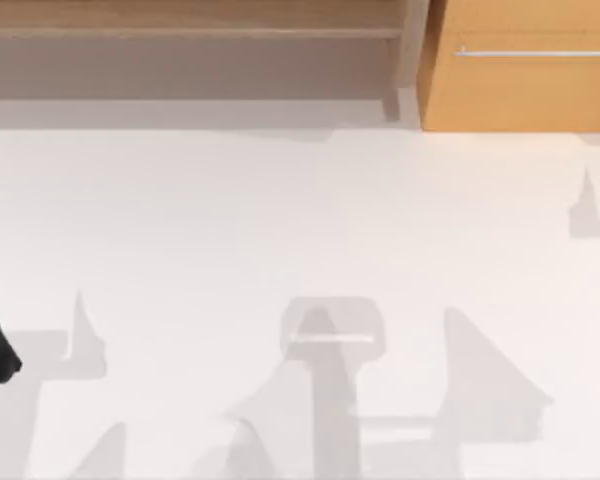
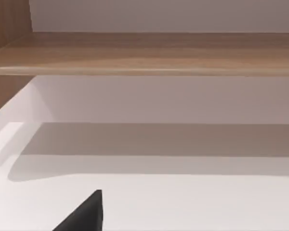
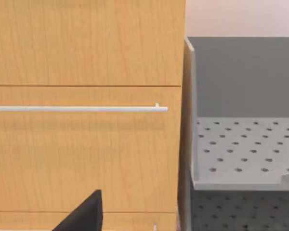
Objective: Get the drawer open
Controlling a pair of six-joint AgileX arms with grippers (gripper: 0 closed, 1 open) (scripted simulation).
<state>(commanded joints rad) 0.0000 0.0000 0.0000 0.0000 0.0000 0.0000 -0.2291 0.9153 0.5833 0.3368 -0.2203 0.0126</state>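
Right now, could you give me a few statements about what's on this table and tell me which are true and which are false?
1. The drawer sits at the table's far right. True.
2. Its handle is a round knob. False: it is a thin horizontal silver bar.
3. The drawer is pulled out. False: its front looks flush with the panel above it in the right wrist view.
4. A brownish shelf runs left of the drawer. True.
5. A grey perforated rack stands beside the drawer. True.

White table (image 1: pixel 300 230), brownish shelf (image 1: pixel 190 45) and orange-tan drawer (image 1: pixel 520 90) along its far edge.
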